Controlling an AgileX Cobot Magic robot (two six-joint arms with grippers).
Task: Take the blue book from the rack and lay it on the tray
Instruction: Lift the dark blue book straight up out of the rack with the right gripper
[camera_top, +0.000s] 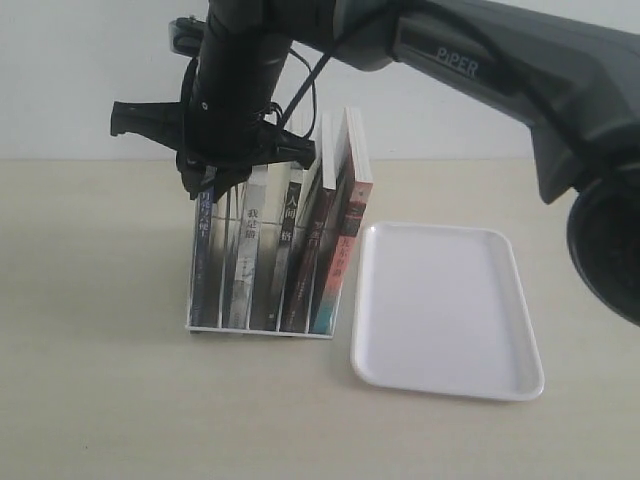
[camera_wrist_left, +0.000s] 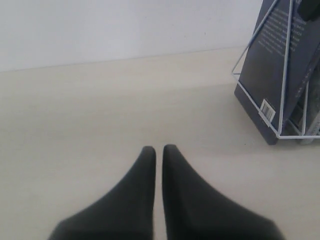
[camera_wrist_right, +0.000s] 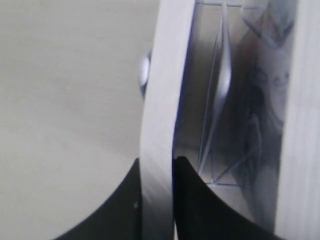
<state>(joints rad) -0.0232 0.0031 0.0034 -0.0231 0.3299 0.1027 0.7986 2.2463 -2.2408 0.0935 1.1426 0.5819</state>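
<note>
The blue book (camera_top: 203, 255) stands upright in the leftmost slot of the wire rack (camera_top: 260, 329). My right gripper (camera_top: 207, 185) reaches across from above and is shut on the book's top edge. In the right wrist view, both dark fingers pinch the book's pale page edge (camera_wrist_right: 160, 100), with my right gripper (camera_wrist_right: 157, 162) at that spot. The white tray (camera_top: 440, 300) lies flat to the right of the rack. My left gripper (camera_wrist_left: 159, 149) is shut on nothing, low over the table. Off to its side are the book's dark back cover (camera_wrist_left: 272, 65) and the rack's wires (camera_wrist_left: 286, 75).
Several other books fill the rack: a white-spined one (camera_top: 245, 260), a dark one (camera_top: 290, 250) and a pink-and-teal one (camera_top: 340, 250) beside the tray. The right arm's dark body (camera_top: 500, 60) spans the top of the exterior view. A pale wall stands behind the table.
</note>
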